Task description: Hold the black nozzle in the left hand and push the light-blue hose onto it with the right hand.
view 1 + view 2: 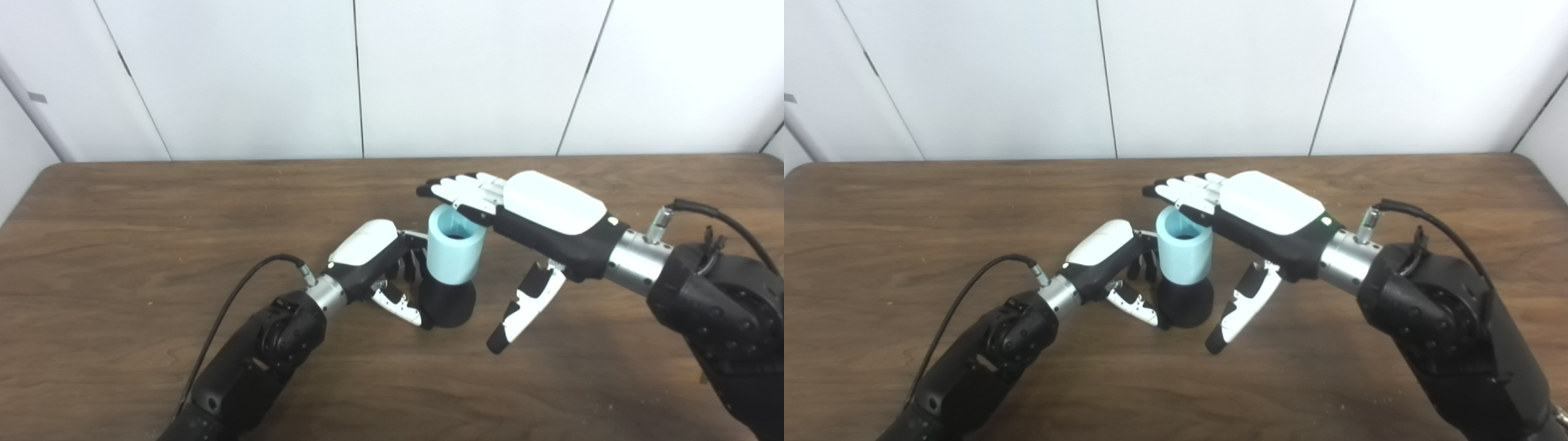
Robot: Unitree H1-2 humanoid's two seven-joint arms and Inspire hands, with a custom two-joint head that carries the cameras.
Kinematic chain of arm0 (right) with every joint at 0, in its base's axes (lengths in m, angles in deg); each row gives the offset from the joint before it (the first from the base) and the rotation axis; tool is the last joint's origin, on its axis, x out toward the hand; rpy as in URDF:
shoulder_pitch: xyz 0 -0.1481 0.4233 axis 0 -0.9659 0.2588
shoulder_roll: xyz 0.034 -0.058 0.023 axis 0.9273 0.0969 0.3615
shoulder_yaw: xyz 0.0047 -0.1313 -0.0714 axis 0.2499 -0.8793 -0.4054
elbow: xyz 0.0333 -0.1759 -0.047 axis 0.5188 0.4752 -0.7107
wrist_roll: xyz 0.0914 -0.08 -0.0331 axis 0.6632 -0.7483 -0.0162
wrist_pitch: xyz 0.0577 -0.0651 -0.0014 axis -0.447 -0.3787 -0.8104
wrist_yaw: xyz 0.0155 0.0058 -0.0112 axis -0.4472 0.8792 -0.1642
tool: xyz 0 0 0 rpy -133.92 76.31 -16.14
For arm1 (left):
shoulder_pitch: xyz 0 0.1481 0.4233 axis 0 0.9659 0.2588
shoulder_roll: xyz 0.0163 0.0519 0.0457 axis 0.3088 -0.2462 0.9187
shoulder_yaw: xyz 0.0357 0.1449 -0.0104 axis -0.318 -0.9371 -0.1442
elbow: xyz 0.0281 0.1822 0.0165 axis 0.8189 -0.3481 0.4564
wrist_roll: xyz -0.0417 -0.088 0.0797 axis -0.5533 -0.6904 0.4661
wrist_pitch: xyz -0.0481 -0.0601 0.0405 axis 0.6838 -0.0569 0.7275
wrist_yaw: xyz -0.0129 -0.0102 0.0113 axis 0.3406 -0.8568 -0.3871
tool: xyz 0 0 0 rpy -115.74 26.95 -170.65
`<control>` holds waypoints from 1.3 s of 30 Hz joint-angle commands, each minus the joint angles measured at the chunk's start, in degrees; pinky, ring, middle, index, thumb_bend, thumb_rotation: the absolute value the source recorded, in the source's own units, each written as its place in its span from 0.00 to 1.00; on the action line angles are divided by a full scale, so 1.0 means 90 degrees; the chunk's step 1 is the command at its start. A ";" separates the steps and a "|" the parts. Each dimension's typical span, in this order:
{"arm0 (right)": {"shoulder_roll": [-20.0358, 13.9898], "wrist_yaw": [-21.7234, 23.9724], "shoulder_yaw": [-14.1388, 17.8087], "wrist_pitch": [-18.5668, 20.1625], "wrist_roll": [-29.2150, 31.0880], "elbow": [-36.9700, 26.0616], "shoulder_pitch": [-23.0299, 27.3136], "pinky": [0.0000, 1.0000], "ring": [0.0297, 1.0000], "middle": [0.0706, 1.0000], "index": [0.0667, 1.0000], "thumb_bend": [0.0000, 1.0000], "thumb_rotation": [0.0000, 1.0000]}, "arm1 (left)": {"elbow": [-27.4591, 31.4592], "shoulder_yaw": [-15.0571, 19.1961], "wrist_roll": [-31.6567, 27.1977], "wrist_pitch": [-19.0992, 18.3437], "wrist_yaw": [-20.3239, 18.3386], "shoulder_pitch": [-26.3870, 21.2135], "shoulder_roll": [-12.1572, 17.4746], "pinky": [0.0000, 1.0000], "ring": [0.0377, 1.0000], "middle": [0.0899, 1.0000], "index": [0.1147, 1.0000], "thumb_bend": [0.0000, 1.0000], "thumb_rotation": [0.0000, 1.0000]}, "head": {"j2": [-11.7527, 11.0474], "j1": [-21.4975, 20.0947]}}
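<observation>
The black nozzle (448, 301) stands upright on the brown table (184, 214), with the short light-blue hose (454, 246) seated on top of it, open end up. My left hand (380, 263) is at the nozzle's left side, its thumb against the base and its fingers curled behind it, holding it. My right hand (533, 214) is open and flat, palm down, its fingers (456, 188) stretched just above the hose's top rim, its thumb hanging down to the right of the nozzle. The same scene shows in the right eye view, with the hose (1185, 246) and the nozzle (1186, 303).
The table's far edge meets a white panelled wall (367, 73). Cables run from both wrists (245, 282).
</observation>
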 commanded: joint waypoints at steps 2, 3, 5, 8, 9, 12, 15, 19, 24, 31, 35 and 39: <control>-0.0040 -0.0023 0.0019 -0.0178 -0.0032 0.0032 0.0310 1.00 1.00 1.00 1.00 1.00 0.40 | -0.0189 -0.0038 0.0261 -0.0329 -0.0298 0.0201 0.0216 0.50 0.46 0.45 0.40 0.52 0.00 | 0.0036 0.0006; -0.0045 0.0009 -0.0022 -0.0193 -0.0044 0.0064 0.0326 1.00 1.00 1.00 1.00 1.00 0.40 | -0.0180 -0.0040 0.0265 -0.0336 -0.0301 0.0201 0.0213 0.50 0.46 0.45 0.40 0.52 0.00 | 0.0036 0.0006; -0.0054 0.0048 -0.0063 -0.0214 -0.0052 0.0103 0.0344 1.00 1.00 1.00 1.00 1.00 0.40 | -0.0167 -0.0044 0.0271 -0.0348 -0.0306 0.0201 0.0207 0.49 0.46 0.45 0.40 0.52 0.00 | 0.0050 0.0008; -0.0058 0.0158 -0.0127 -0.0205 -0.0080 0.0149 0.0338 1.00 1.00 1.00 1.00 1.00 0.40 | -0.0166 -0.0051 0.0285 -0.0356 -0.0310 0.0202 0.0203 0.49 0.46 0.45 0.40 0.52 0.00 | 0.0056 0.0010; -0.0126 0.0330 -0.0186 -0.0132 -0.0034 0.0159 0.0342 1.00 1.00 1.00 1.00 1.00 0.39 | -0.0150 -0.0058 0.0301 -0.0373 -0.0325 0.0199 0.0206 0.49 0.46 0.45 0.40 0.52 0.00 | 0.0078 0.0031; -0.0264 0.0672 -0.0260 0.0031 0.0111 0.0154 0.0345 1.00 1.00 1.00 1.00 1.00 0.37 | -0.0124 -0.0067 0.0323 -0.0411 -0.0356 0.0189 0.0218 0.48 0.45 0.45 0.40 0.53 0.00 | 0.0078 0.0031; -0.0351 0.0789 -0.0253 0.0109 0.0238 0.0098 0.0331 1.00 1.00 1.00 1.00 1.00 0.36 | -0.0098 -0.0052 0.0309 -0.0436 -0.0378 0.0187 0.0239 0.48 0.45 0.45 0.40 0.53 0.00 | 0.0122 0.0040; -0.0471 0.0781 -0.0240 0.0113 0.0325 0.0044 0.0270 1.00 1.00 1.00 1.00 1.00 0.37 | -0.0082 -0.0012 0.0279 -0.0432 -0.0383 0.0182 0.0262 0.48 0.45 0.45 0.40 0.53 0.00 | 0.0149 0.0039; -0.0569 0.0765 -0.0245 0.0137 0.0292 -0.0017 0.0196 1.00 1.00 1.00 0.99 1.00 0.37 | -0.0068 0.0031 0.0247 -0.0457 -0.0404 0.0172 0.0281 0.53 0.47 0.45 0.40 0.53 0.00 | 0.0183 0.0036; -0.0627 0.0746 -0.0338 0.0102 0.0138 -0.0058 0.0067 1.00 1.00 1.00 0.97 1.00 0.38 | -0.0012 0.0071 0.0274 -0.0513 -0.0439 0.0187 0.0272 0.53 0.48 0.46 0.39 0.52 0.00 | 0.0221 0.0040; -0.0587 0.0685 -0.0427 0.0001 0.0032 0.0015 0.0008 1.00 1.00 1.00 0.97 1.00 0.40 | -0.0014 0.0067 0.0285 -0.0528 -0.0452 0.0179 0.0267 0.54 0.49 0.46 0.39 0.52 0.00 | 0.0244 0.0023; -0.0474 0.0631 -0.0591 -0.0042 -0.0123 0.0139 0.0020 1.00 1.00 1.00 0.98 1.00 0.42 | 0.0028 0.0060 0.0281 -0.0549 -0.0476 0.0177 0.0248 0.55 0.49 0.47 0.39 0.52 0.00 | 0.0255 0.0032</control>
